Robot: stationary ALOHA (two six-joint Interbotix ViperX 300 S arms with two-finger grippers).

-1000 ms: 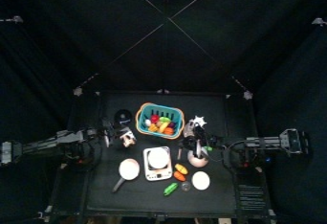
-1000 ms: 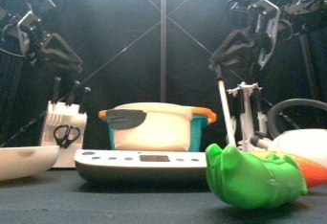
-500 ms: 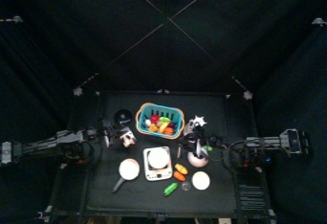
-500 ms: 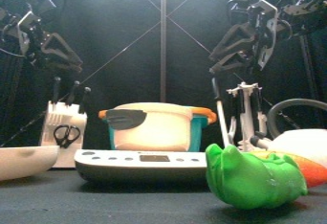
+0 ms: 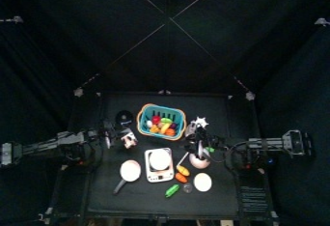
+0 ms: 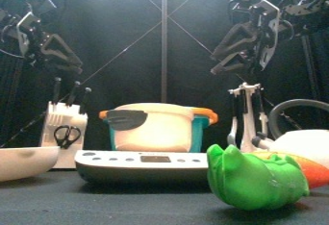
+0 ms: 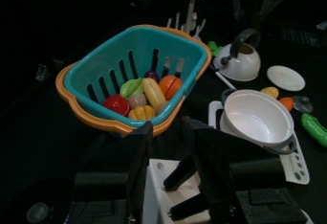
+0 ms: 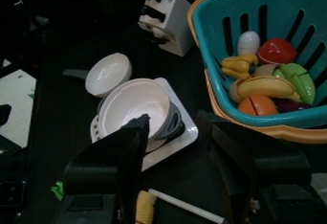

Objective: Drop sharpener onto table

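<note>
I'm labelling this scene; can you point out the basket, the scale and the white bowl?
basket (image 7: pixel 96 70): left wrist view, on its teal side wall.
scale (image 6: pixel 141 163): front view, on its front panel.
white bowl (image 8: pixel 138 100): right wrist view, on its inner surface.

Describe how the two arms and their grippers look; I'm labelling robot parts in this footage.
Both arms are matte black, built of jointed angular links with loose black cables looping near their upper joints in the front view. The left gripper and the right gripper each carry two broad, flat black jaws on blocky black mounts. No coloured markings or labels are visible.
</note>
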